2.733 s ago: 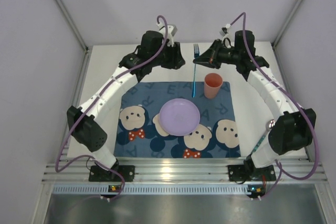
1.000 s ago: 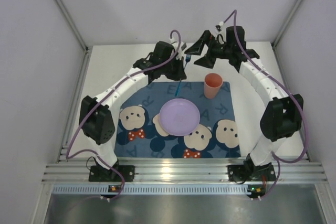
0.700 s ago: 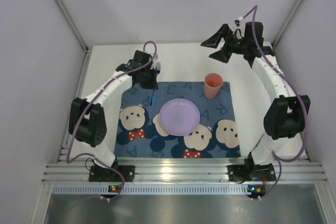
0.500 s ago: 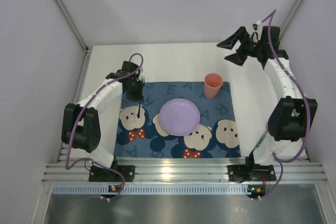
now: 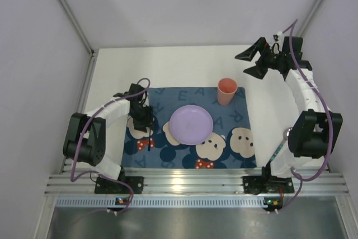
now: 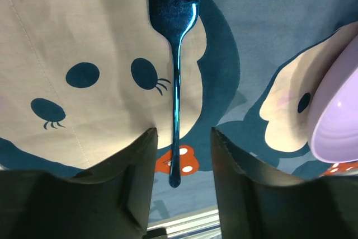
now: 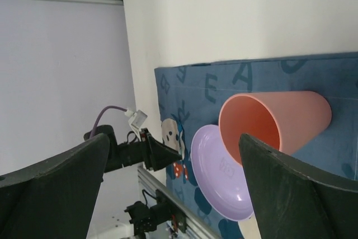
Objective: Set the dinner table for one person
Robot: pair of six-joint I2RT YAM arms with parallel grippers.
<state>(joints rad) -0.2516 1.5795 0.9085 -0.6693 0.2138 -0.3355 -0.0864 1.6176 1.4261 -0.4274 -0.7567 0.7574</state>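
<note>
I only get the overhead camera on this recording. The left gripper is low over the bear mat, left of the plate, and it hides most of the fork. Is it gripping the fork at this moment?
Observer: No. In the left wrist view the left gripper is open, and there is a gap between each finger and the handle of the fork.
Operator: So where does the fork lie?
Observer: It appears to lie flat on the mat, across one bear face. Its tines point away from the gripper, and it is not touching the plate.
</note>
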